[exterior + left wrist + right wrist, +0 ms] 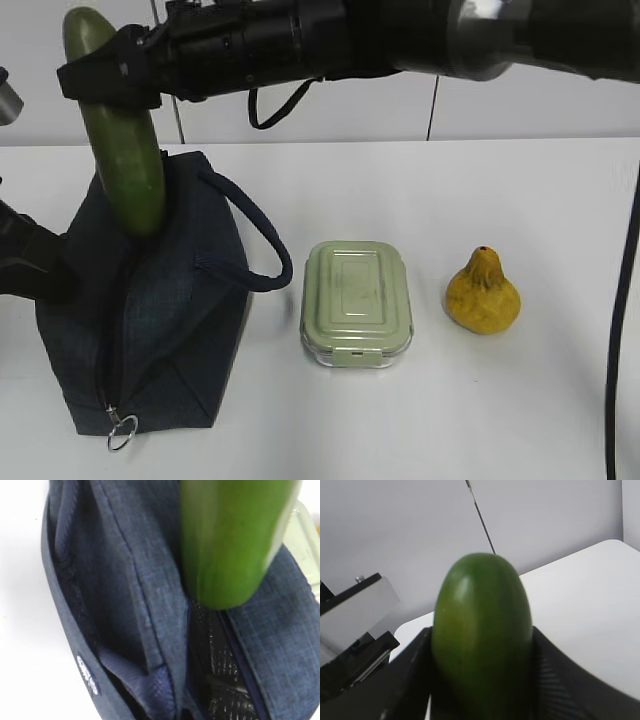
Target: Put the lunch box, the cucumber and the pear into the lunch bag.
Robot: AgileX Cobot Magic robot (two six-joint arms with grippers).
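Currently, the right gripper (108,82) reaches across from the right and clamps the cucumber (125,150) near its upper end, both jaws flat against its sides. The cucumber hangs nearly upright, long axis close to vertical, lower tip directly above the unzipped slot of the lunch bag (190,330). The coming move is judged a release of the cucumber into the bag. The left gripper sits at the bag's left side; its jaws are closed, and what they hold cannot be determined. The lunch box (356,302) and pear (483,294) rest on the table (520,200), right of the bag.
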